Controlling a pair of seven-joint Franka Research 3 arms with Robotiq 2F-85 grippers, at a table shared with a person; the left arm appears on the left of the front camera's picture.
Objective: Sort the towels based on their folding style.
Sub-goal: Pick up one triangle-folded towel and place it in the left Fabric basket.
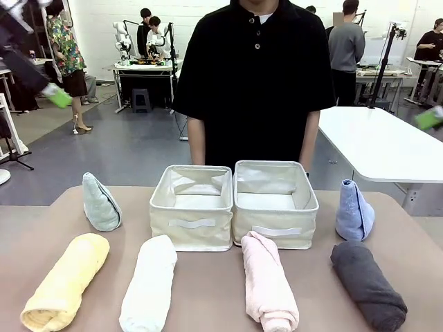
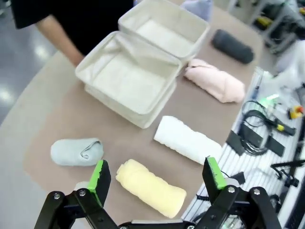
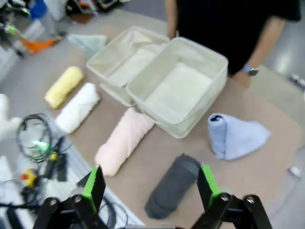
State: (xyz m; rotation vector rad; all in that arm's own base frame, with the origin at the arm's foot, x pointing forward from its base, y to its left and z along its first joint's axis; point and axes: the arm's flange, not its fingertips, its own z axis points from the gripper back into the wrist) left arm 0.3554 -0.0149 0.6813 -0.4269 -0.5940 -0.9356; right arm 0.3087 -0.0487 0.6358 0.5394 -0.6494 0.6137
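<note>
Brown tabletop [image 1: 208, 304], front view: two cream bins [image 1: 235, 207] at centre, person in black [image 1: 252, 76] at 12. Along 6 lie yellow roll [image 1: 66, 282], white roll [image 1: 149, 283], pink roll [image 1: 268, 290] and dk grey roll [image 1: 367, 285]. Grey-green cone [image 1: 101, 202] at 9, lt blue cone [image 1: 354, 210] at 3. L wrist view adds cables [image 2: 257, 129] off the table edge at 3. Left gripper [image 2: 158, 175] hangs high, yellow roll nearest, fingers spread, empty. R wrist view adds a wristwatch [image 3: 249, 71] at 1. Right gripper [image 3: 150, 185] is high above dk grey roll, spread, empty.
</note>
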